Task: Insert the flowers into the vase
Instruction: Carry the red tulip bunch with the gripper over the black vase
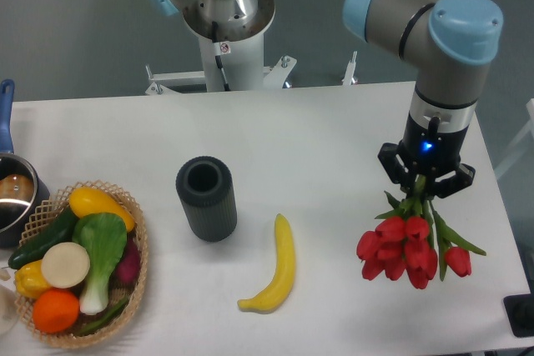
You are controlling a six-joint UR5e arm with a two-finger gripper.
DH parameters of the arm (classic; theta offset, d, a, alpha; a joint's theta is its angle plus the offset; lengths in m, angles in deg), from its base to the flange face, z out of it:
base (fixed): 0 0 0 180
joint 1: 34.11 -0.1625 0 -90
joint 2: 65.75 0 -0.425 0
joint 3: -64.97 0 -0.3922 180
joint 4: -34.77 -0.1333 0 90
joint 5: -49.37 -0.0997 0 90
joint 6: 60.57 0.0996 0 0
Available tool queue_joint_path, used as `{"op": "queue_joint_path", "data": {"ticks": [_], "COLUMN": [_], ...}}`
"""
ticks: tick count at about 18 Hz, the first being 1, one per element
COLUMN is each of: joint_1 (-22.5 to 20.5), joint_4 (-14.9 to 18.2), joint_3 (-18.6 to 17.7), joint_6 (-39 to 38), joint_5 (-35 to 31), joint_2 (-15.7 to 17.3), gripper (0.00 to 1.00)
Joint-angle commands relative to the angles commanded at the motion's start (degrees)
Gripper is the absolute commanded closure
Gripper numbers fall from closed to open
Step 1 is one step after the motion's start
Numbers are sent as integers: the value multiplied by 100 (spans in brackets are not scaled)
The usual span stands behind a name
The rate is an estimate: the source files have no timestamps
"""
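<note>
At the bench's [334, 135] left edge a blue-handled pot [10, 193] and a wicker basket [142, 243] of vegetables sit well clear of the action. Just right of the basket stands the vase [206, 198], upright, its round mouth open to the camera and nothing in it. A yellow banana [279, 268] lies between the vase and the arm's side of the bench. Far right, the gripper [424, 187] has its jaws closed on the green stems of the flowers [407, 249], whose red heads hang below it, long axis roughly vertical, seemingly clear of the bench. The vase lies well to the left of the bunch; the carry would likely pass over the banana, and the blooms point down, away from the stems that must enter.
</note>
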Motion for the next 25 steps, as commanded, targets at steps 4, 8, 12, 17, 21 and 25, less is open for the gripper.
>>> {"op": "queue_joint_path", "data": {"ticks": [4, 8, 12, 17, 21, 25], "joint_1": [-17, -79, -114, -255, -246, -255], "joint_4": [-53, -561, -826, -861, -966, -1476], "joint_3": [-158, -894, -1161, -1336, -1686, -2293], "joint_6": [-123, -211, -333, -563, -528, -510], "joint_5": [1247, 3319, 4771, 5846, 6741, 7507], "joint_2": [255, 545, 581, 598, 642, 651], "gripper": [100, 100, 100, 100, 100, 100]}}
